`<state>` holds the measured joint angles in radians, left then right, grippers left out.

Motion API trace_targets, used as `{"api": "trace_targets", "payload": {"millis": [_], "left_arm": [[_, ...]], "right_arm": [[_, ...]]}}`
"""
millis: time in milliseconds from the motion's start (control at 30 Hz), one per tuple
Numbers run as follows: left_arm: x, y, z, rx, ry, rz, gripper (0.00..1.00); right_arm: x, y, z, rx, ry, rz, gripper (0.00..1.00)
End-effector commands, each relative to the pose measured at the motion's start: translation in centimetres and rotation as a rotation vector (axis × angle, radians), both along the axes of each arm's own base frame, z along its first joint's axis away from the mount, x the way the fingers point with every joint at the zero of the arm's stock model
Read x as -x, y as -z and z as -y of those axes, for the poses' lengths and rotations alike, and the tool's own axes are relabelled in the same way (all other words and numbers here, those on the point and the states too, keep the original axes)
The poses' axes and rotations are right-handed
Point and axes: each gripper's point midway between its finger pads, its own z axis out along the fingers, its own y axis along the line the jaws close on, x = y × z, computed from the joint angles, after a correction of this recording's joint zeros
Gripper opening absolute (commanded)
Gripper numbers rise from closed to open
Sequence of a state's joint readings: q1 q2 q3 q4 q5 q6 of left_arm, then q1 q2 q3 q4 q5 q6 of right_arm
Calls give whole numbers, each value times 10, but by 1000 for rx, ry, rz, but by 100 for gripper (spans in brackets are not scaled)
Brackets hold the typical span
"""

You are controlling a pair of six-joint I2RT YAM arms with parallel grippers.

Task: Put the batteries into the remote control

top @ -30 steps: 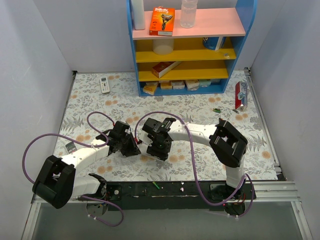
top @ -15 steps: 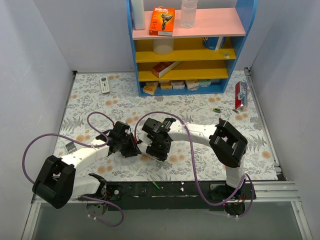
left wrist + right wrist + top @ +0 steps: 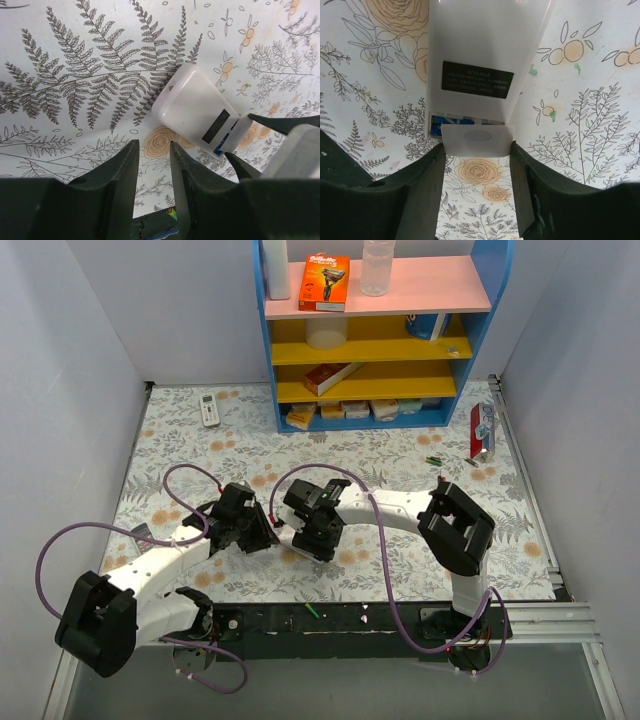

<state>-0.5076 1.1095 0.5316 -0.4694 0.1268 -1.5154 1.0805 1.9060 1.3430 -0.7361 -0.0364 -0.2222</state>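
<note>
The remote control (image 3: 480,45) lies white back up on the floral mat, a black label on it. It also shows in the left wrist view, the remote control (image 3: 192,107). Its battery cover (image 3: 477,140) sits partly slid off the recess, where a blue battery (image 3: 436,126) shows. My right gripper (image 3: 477,148) is shut on the cover's end, one finger on each side. Just left of the remote, my left gripper (image 3: 154,145) stands slightly open with nothing between its fingers. From above, the left gripper (image 3: 262,533) and the right gripper (image 3: 305,538) meet mid-mat.
A green battery (image 3: 311,610) lies on the black base strip, and more cells (image 3: 433,461) lie at the far right. An all-white remote (image 3: 209,408) sits at the back left. A blue shelf (image 3: 375,335) and a red pack (image 3: 481,430) stand behind.
My left gripper's fingers have parted a little, and the left arm's elbow has swung down and left. The right gripper has kept its hold.
</note>
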Motion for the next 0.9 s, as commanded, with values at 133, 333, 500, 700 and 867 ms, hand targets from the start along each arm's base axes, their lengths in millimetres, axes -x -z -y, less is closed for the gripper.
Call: {"api": "trace_targets", "payload": {"millis": [133, 333, 500, 700, 867], "left_arm": [[-4, -17, -15, -24, -86, 67, 31], [-4, -25, -18, -20, -109, 92, 31], [-6, -24, -23, -41, -128, 105, 32], [-7, -22, -24, -47, -135, 103, 37], [-8, -21, -26, -49, -141, 109, 38]], "right_arm": [[-30, -7, -2, -13, 49, 166, 43], [-57, -10, 2, 5, 47, 257, 42], [-65, -25, 3, -21, 21, 294, 42], [-49, -50, -4, -82, -1, 219, 41], [-34, -52, -8, -108, -33, 152, 43]]}}
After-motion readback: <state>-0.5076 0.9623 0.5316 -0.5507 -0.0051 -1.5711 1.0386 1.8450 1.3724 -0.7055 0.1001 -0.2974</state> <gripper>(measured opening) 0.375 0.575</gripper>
